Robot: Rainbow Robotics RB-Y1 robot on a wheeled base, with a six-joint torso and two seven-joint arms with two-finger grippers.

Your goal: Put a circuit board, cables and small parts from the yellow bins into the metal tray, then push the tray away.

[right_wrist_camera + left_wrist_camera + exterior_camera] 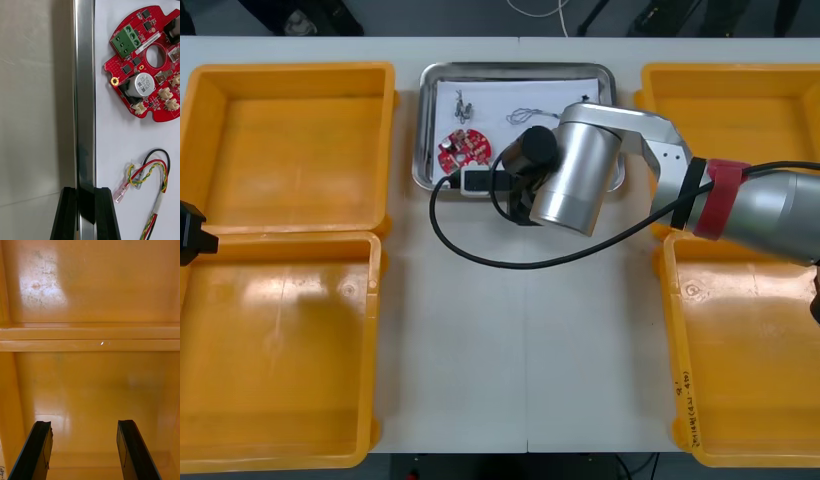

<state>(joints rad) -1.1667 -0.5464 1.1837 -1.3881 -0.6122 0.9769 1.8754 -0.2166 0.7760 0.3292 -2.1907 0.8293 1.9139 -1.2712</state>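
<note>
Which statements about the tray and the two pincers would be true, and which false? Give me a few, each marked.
1. The red circuit board lies in the metal tray. True.
2. The right pincer is shut on the tray's rim. True.
3. The left pincer holds a cable. False: it is open, with nothing between its fingers, above the yellow bins.
4. The red and yellow cable lies in a yellow bin. False: it lies in the tray, beside the board.

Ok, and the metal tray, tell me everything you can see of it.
The metal tray is rectangular, with a shiny rim and a white inside. It lies flat at the table's far middle, between the yellow bins. It holds a red circuit board, a red and yellow cable and small metal parts. The right gripper is shut on its near rim.
</note>
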